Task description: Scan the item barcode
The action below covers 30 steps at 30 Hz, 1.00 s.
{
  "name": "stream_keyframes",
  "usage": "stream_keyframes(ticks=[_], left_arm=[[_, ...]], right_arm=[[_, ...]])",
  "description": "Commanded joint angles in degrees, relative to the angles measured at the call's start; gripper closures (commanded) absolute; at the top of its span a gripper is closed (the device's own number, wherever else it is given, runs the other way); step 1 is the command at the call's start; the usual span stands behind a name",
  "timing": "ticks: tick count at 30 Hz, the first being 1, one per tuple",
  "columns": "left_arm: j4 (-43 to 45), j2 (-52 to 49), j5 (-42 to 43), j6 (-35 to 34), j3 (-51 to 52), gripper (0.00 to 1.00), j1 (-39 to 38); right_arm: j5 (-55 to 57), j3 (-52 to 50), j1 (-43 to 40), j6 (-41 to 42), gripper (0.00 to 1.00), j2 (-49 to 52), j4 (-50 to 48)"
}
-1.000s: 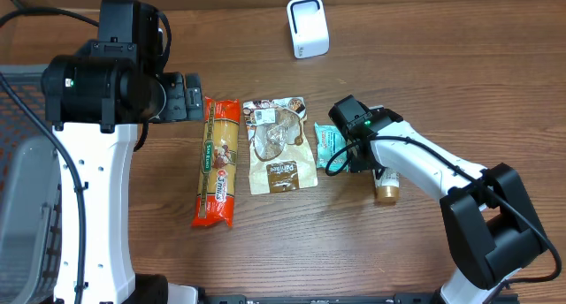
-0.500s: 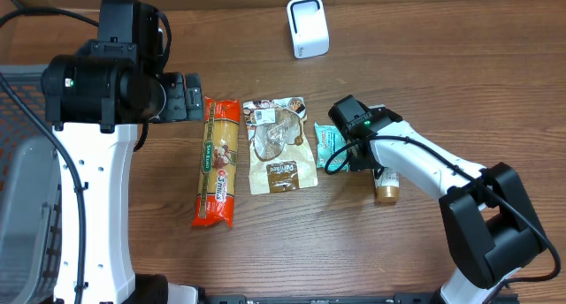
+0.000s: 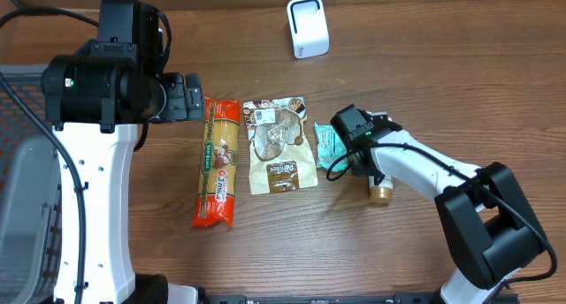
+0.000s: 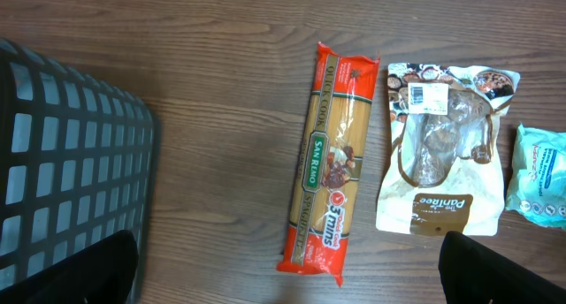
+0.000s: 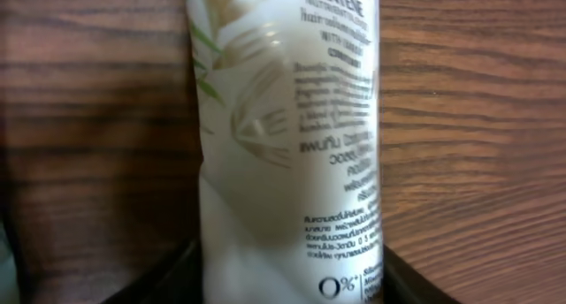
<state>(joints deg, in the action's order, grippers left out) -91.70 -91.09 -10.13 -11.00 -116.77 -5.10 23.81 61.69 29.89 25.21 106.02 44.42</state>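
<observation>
Right gripper [image 3: 370,167] narrows, clamps white gold-capped Pantene tube [image 5: 292,145], nudging it left: pickup for scan starts. Left gripper [image 3: 187,96] spread, empty.

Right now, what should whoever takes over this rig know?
Left end effector: open, empty, near the basket.
Right end effector: fingers flank the lying Pantene bottle; firm grip unclear.
San Remo spaghetti, Panitee pouch and teal packet lie flat, untouched.
Done: nothing is at the white scanner yet.
Left: lift the bottle and show its barcode to the scanner.
</observation>
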Motion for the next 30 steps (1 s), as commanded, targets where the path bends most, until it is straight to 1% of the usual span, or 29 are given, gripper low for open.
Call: stream_keyframes(ticks=[1, 2, 6, 9, 13, 15, 16, 17, 18, 19, 21, 22, 23, 27, 28, 30], left_arm=[[0.1, 0.2, -0.8, -1.0, 0.1, 0.00, 0.3], [0.1, 0.2, -0.8, -1.0, 0.1, 0.00, 0.3], [0.1, 0.2, -0.8, -1.0, 0.1, 0.00, 0.3], [0.1, 0.2, -0.8, -1.0, 0.1, 0.00, 0.3], [0.1, 0.2, -0.8, -1.0, 0.1, 0.00, 0.3], [0.1, 0.2, -0.8, -1.0, 0.1, 0.00, 0.3], [0.1, 0.2, -0.8, -1.0, 0.1, 0.00, 0.3], [0.1, 0.2, -0.8, -1.0, 0.1, 0.00, 0.3], [0.1, 0.2, -0.8, -1.0, 0.1, 0.00, 0.3], [0.1, 0.2, -0.8, -1.0, 0.1, 0.00, 0.3], [0.1, 0.2, -0.8, -1.0, 0.1, 0.00, 0.3], [0.1, 0.2, -0.8, -1.0, 0.1, 0.00, 0.3], [0.1, 0.2, -0.8, -1.0, 0.1, 0.00, 0.3], [0.1, 0.2, -0.8, -1.0, 0.1, 0.00, 0.3], [0.1, 0.2, -0.8, -1.0, 0.1, 0.00, 0.3], [0.1, 0.2, -0.8, -1.0, 0.1, 0.00, 0.3]], right_arm=[[-1.3, -2.2, 0.0, 0.6, 0.58, 0.5, -0.3], [-1.3, -2.2, 0.0, 0.5, 0.62, 0.5, -0.5], [-1.3, -2.1, 0.0, 0.5, 0.69, 0.5, -0.6], [-1.4, -1.4, 0.0, 0.5, 0.70, 0.5, 0.2], [-1.1, 1.7, 0.0, 0.5, 0.72, 0.5, 4.5], [-1.1, 3.9, 0.0, 0.0, 0.71, 0.5, 7.1], [-1.1, 4.8, 0.1, -0.2, 0.69, 0.5, 8.2], [-1.4, 6.2, 0.0, -0.2, 0.64, 0.5, 9.9], [-1.7, 7.5, 0.0, -0.1, 0.57, 0.5, 11.4], [-2.2, 8.7, 0.0, -0.1, 0.46, 0.5, 12.6], [-3.7, 11.4, 0.0, -0.2, 0.33, 0.5, 15.3], [-4.5, 12.6, 0.0, -0.4, 0.30, 0.5, 16.6], [-5.8, 13.8, -0.1, -1.4, 0.29, 0.5, 17.7], [-12.2, 18.2, -1.4, -2.9, 0.34, 0.2, 21.4], [-13.8, 18.9, -2.0, -3.0, 0.38, -0.1, 22.4], [-16.5, 19.2, -3.2, -4.2, 0.57, -0.3, 23.5]])
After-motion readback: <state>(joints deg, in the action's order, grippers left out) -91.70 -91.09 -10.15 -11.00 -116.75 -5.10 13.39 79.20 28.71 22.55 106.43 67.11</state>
